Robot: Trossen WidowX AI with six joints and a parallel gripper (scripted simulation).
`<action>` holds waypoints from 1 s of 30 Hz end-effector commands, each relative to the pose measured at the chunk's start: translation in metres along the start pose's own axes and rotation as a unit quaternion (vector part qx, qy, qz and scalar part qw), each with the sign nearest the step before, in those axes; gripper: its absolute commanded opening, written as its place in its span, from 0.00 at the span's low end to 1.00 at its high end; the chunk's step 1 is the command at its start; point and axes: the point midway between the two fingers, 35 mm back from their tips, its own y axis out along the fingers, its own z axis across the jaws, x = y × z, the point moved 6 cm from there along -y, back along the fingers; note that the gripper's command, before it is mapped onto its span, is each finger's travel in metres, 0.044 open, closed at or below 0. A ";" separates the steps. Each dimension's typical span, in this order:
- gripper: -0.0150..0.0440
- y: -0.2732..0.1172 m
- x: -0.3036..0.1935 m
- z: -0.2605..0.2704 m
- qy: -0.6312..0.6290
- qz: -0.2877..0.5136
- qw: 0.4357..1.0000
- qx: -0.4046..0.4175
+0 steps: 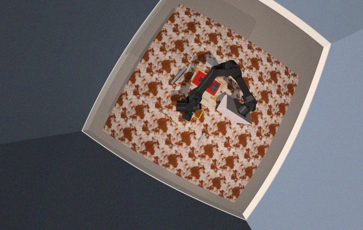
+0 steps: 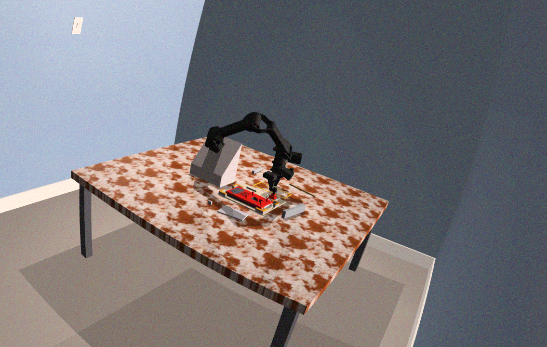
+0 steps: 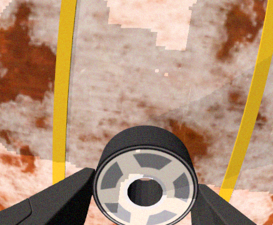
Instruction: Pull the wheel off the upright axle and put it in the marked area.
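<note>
My gripper [image 3: 143, 186] is shut on the wheel [image 3: 145, 135], which has a black tyre and a pale spoked face with an open centre hole. In the wrist view the wheel lies flat between the fingertips, its spoked face up towards the camera, with the yellow outline of the marked area [image 3: 61, 94] [image 1: 201, 114] [image 2: 288, 196] running to its left and right. The gripper is low over this area; any gap between wheel and table cannot be told. The black upright axle [image 2: 273, 192] stands bare on its red block, in front of the gripper in the exterior view. The arm hides the wheel in the top view.
The red board [image 1: 213, 87] [image 2: 245, 196] lies beside the marked area. A grey bar [image 1: 178, 75] [image 2: 293, 210], a thin rod [image 1: 169, 117] [image 2: 301, 190], a small bar [image 1: 201, 138] [image 2: 256, 170] and a flat pale wedge [image 1: 211, 62] [image 2: 233, 212] lie around. The arm stands on a large grey block [image 1: 232, 115].
</note>
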 end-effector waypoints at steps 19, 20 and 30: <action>0.76 -0.061 -0.001 0.001 -0.001 -0.004 1.000 0.000; 0.76 -0.061 -0.001 0.001 -0.001 -0.004 1.000 0.000; 1.00 -0.105 -0.084 -0.034 -0.003 -0.003 1.000 0.001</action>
